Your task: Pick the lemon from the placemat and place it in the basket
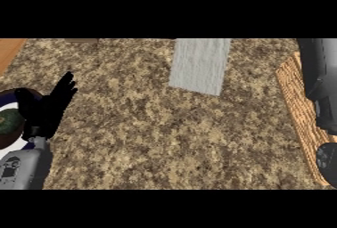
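Observation:
A pale grey placemat [201,64] lies at the back centre of the counter with nothing on it. No lemon shows anywhere. The woven basket [297,111] runs along the right edge, only its left rim in view. My right arm [321,80] hangs over the basket along the right edge. A dark rounded part [327,161] below it is cut off by the frame, and I cannot make out the hand's shape or anything in it. At the left edge my left hand [47,109] rests open, fingers up.
A white plate [14,95] with a dark blue rim sits at the left edge, partly behind my left hand, with a green item [9,120] on it. A wooden surface [10,49] shows at the back left corner. Speckled counter lies between placemat and basket.

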Tool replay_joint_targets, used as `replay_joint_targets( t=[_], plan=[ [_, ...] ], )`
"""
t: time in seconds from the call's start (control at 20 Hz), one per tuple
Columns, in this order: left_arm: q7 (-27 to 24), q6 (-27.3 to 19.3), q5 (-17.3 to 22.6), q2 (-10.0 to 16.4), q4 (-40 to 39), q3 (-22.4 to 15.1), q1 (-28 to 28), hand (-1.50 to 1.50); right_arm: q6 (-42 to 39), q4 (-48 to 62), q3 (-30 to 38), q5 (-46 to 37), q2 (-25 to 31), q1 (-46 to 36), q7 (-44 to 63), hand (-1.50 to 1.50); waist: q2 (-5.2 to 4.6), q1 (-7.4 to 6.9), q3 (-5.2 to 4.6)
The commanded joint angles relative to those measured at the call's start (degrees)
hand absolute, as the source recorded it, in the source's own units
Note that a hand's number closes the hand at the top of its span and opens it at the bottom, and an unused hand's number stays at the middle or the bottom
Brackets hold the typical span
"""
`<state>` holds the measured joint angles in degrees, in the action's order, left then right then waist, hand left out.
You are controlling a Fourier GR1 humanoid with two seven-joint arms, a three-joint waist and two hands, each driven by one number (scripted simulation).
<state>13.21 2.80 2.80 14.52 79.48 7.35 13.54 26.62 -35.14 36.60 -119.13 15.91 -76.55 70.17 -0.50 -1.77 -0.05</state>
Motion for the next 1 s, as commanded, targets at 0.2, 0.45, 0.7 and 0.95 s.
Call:
replay_joint_targets(
  t=[0.2, 0.45, 0.7, 0.95],
  plan=[
    [2.59, -1.23, 0.26, 0.94, 0.29, 1.62, 2.05, 0.00, 3.61, -6.26, 3.14, 0.76, -3.27, 5.24, 8.47, 1.50, 0.58, 1.70, 0.07],
    [-1.52, 0.35, 0.93, 0.02, -0.90, 1.80, -1.58, 0.00, 5.73, -10.60, 4.62, 1.51, -4.20, 10.93, 5.06, 1.50, 0.57, 1.79, 0.03],
    [-1.78, 0.78, 1.12, 1.38, -1.84, 2.80, -0.28, 0.00, 10.11, -16.20, 9.50, -1.02, -3.88, 14.88, 9.40, -1.50, 0.28, 1.39, 0.07],
    [0.85, 0.03, 0.52, 0.41, 0.51, 1.58, -0.58, 0.00, 9.66, -18.68, 9.46, -0.07, -6.49, 18.61, 4.31, -1.50, 0.50, 1.38, 0.06]
  ],
)
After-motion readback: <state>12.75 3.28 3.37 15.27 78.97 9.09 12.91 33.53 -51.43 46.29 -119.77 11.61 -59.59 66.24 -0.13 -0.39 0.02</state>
